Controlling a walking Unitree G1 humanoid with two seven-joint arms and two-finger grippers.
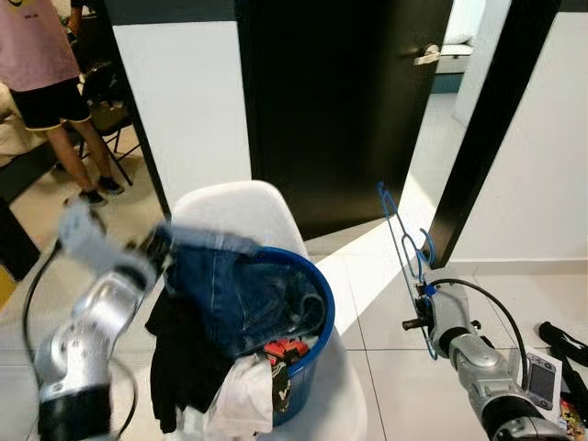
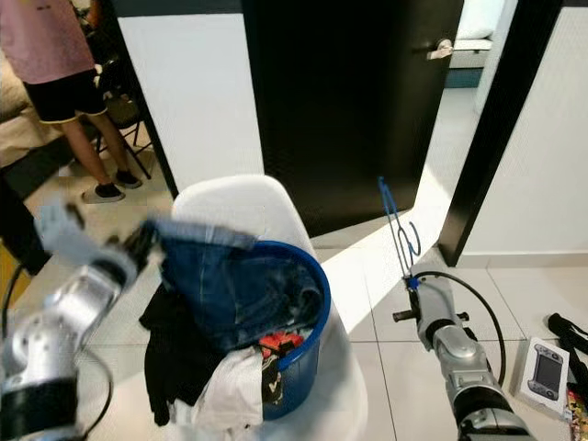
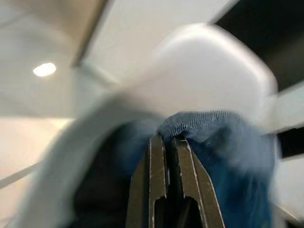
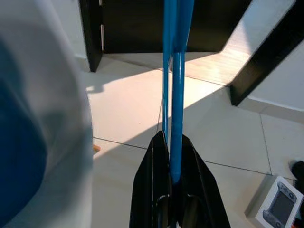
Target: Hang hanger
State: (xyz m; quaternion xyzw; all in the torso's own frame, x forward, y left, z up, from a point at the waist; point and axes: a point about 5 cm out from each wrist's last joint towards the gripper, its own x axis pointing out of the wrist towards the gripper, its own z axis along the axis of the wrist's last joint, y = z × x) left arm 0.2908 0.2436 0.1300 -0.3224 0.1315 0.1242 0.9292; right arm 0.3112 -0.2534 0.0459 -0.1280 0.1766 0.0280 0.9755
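A thin blue hanger point(image 1: 401, 234) stands upright to the right of the chair, and my right gripper point(image 1: 424, 296) is shut on its lower end. The right wrist view has the hanger point(image 4: 175, 57) running up from between the black fingers point(image 4: 147, 180). My left gripper point(image 1: 158, 244) is at the left rim of a blue bucket point(image 1: 308, 367), shut on a pair of blue jeans point(image 1: 234, 289) that drapes out of it. In the left wrist view the gripper point(image 3: 166, 140) pinches the denim point(image 3: 213, 128). That arm looks blurred.
The bucket sits on a white chair point(image 1: 241, 202) with black and white clothes point(image 1: 197, 367) spilling over its front. A black door point(image 1: 340, 101) stands open behind. A person point(image 1: 46, 73) stands at the far left. A handheld console box point(image 1: 540, 381) lies on the tiled floor at right.
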